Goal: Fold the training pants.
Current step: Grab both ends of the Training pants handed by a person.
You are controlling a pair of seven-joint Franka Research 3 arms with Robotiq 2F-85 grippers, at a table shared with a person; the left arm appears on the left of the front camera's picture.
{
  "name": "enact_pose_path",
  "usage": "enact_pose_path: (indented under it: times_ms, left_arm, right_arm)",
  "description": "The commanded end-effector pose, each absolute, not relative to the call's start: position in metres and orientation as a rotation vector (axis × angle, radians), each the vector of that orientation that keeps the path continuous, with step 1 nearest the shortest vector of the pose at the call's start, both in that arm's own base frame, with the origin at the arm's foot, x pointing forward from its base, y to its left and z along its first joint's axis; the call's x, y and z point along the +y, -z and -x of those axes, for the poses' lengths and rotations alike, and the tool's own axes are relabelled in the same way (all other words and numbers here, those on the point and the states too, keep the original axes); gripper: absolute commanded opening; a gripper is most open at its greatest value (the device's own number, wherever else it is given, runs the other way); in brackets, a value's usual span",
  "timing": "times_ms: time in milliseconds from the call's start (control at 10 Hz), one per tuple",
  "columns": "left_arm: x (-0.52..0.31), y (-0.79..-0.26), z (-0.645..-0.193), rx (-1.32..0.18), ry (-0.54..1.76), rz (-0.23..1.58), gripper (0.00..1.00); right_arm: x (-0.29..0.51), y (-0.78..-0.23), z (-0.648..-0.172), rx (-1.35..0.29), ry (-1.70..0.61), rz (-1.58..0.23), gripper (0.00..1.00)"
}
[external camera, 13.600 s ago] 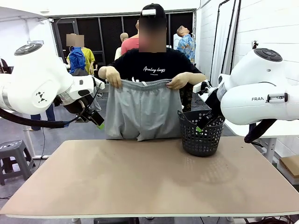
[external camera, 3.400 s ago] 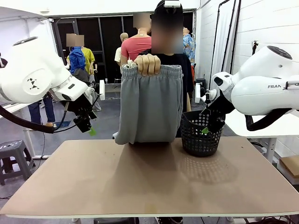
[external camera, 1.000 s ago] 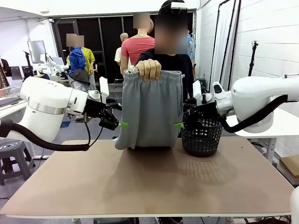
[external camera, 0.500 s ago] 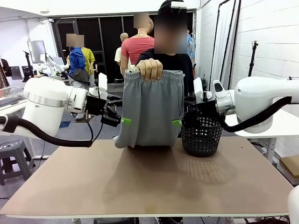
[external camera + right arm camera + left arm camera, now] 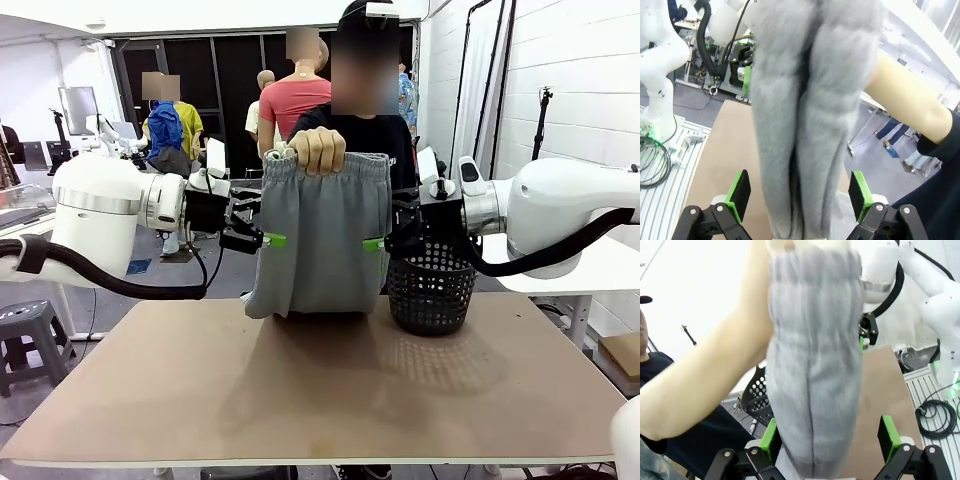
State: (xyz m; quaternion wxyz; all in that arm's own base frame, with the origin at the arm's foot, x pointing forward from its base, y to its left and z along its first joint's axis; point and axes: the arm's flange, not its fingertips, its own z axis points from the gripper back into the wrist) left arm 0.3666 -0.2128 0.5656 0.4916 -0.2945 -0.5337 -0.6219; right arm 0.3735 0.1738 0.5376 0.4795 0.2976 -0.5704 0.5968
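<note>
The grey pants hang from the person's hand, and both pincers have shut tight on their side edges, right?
Not quite. The grey pants do hang from the person's hand, but the pincers are not shut. The left pincer and the right pincer each gape wide open around the fabric, without clamping it. Both wrist views show this.

The tan table bears a black basket under the right gripper; the pants hang above the table.
</note>
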Motion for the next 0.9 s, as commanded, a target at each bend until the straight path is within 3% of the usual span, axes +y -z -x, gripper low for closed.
enact_pose_path:
  times_ms: [0, 200, 300, 700, 800]
  left_arm:
    - [-0.224, -0.571, -0.369, -1.321, 1.473, 0.772, 1.0]
    - [-0.231, -0.577, -0.368, -1.318, 1.483, 0.796, 1.0]
    - [-0.231, -0.575, -0.37, -1.314, 1.458, 0.803, 0.86]
    - [-0.232, -0.566, -0.375, -1.267, 1.395, 0.858, 0.06]
    - [-0.233, -0.566, -0.376, -1.26, 1.389, 0.866, 0.0]
  right_arm:
    - [0.184, -0.547, -0.377, -1.373, -1.421, -0.752, 1.0]
    - [0.187, -0.558, -0.372, -1.343, -1.431, -0.799, 1.0]
    - [0.187, -0.561, -0.371, -1.324, -1.409, -0.835, 0.81]
    - [0.182, -0.564, -0.369, -1.25, -1.363, -1.002, 0.04]
    - [0.181, -0.563, -0.37, -1.225, -1.347, -1.024, 0.0]
